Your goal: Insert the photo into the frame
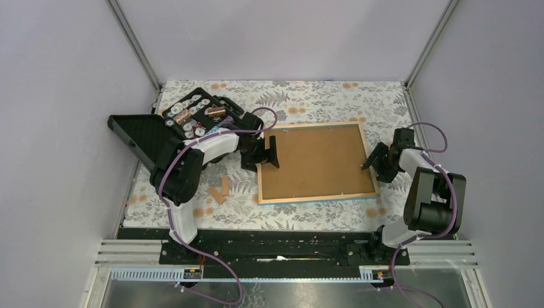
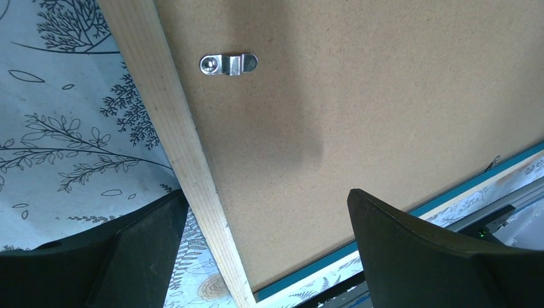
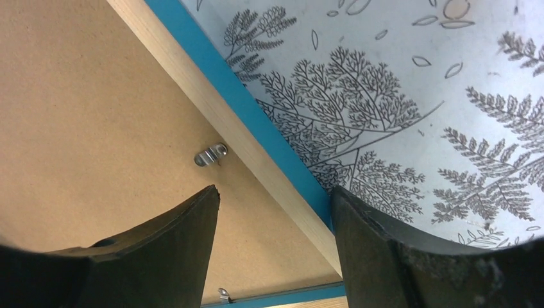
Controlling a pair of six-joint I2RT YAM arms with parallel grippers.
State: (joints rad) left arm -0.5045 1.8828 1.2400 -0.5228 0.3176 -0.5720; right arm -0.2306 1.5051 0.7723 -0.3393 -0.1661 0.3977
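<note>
So the frame (image 1: 321, 197) is lying face down in the middle of the table (image 1: 308, 99), on the fern-print cloth, light wood rim (image 2: 186, 167) facing up and a strip of the blue front edge (image 3: 256, 122) peeking out along its sides. The brown backing board (image 1: 316, 160) sits inside the rim and fills it. Left gripper (image 1: 264, 157) is at the frame's left edge, jaws spread wide and gripping nothing. From the left wrist cam one finger (image 2: 128, 256) is out over the cloth and the other (image 2: 417, 250) is over the board, with the wood rim running between them. There's a little metal clip (image 2: 228, 64) on the board just inside the rim. The right gripper (image 1: 372, 160) is doing the same thing at the right edge, also gaping with nothing in it. One finger (image 3: 147, 250) is over the board and the other (image 3: 398, 250) over the cloth, straddling the rim, with another clip (image 3: 210, 155) close by. Honestly can't tell if either set of fingers is actually touching the frame. A black case (image 1: 199, 115) of small parts sits open at the back left, and a couple of small wooden pieces (image 1: 221, 189) lie on the cloth left of the frame.
</note>
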